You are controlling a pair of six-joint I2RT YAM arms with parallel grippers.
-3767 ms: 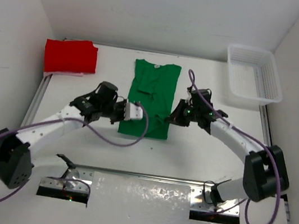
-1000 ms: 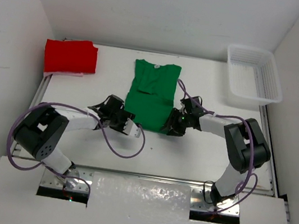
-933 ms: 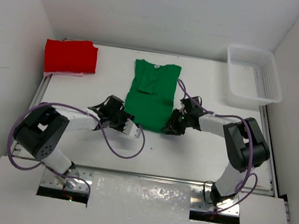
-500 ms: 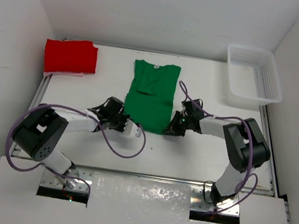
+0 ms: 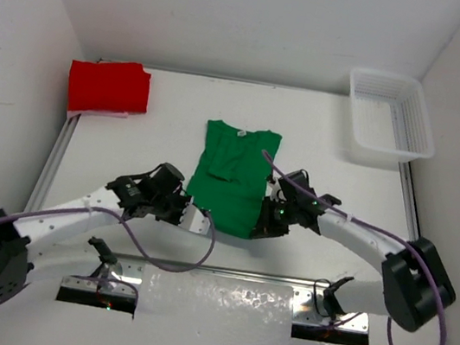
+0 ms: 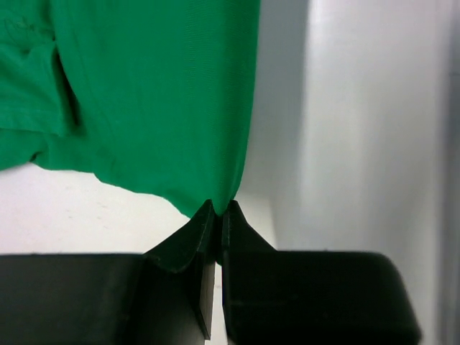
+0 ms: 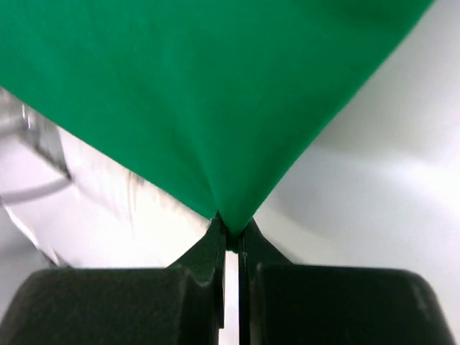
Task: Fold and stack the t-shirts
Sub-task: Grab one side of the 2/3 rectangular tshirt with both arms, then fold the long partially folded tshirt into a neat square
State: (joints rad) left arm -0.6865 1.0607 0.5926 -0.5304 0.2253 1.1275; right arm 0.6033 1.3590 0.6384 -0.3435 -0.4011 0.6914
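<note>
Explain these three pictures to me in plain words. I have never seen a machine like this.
Two white robot arms are bolted at the near edge of a table. One picture looks down from above; the other two come from cameras on each wrist. On the table lie a green t-shirt, a folded red t-shirt at the far left, and a white basket at the far right. The left pincer and the right pincer are each shut on a near corner of the green t-shirt.
</note>
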